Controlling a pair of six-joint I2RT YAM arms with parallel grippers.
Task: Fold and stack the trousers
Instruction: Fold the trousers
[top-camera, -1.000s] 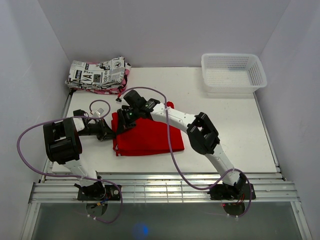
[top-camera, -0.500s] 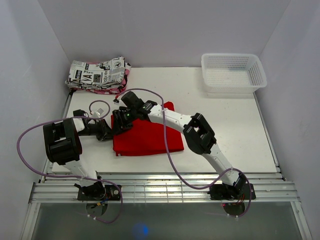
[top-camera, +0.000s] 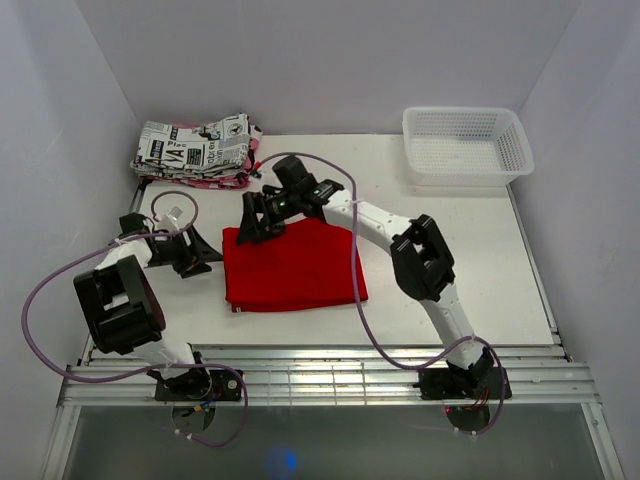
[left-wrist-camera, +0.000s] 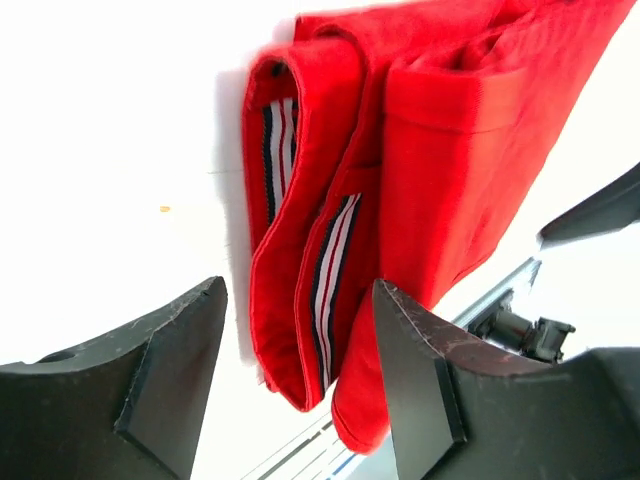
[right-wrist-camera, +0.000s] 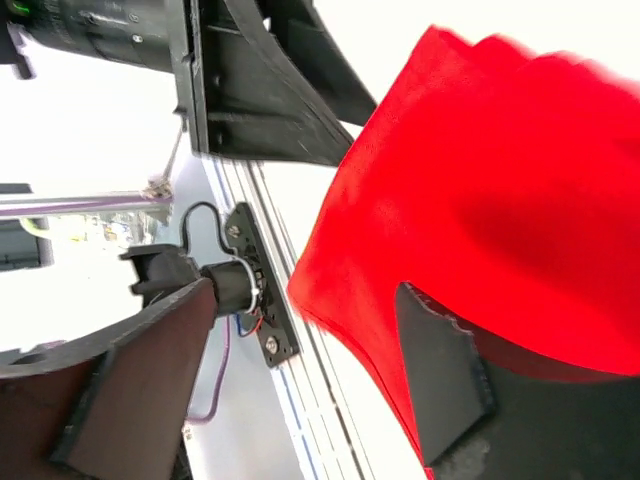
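Observation:
The red trousers (top-camera: 293, 265) lie folded in a flat rectangle on the white table. In the left wrist view their folded edges (left-wrist-camera: 420, 150) face me, with striped waistband lining showing between the layers. My left gripper (top-camera: 205, 255) sits low just left of the fold, open, nothing between its fingers (left-wrist-camera: 150, 380). My right gripper (top-camera: 255, 228) hovers over the far left corner of the trousers (right-wrist-camera: 500, 180), also open and empty, with one finger (right-wrist-camera: 440, 380) in front of the red cloth.
A stack of newspaper-print folded garments (top-camera: 195, 150) sits at the far left corner. A white mesh basket (top-camera: 467, 143) stands at the far right. The metal rail (top-camera: 320, 375) runs along the table's near edge.
Both grippers went from shut to open and let go of the trousers' left edge. The left one backed off leftward, the right one rose toward the far side. The cloth settled flat.

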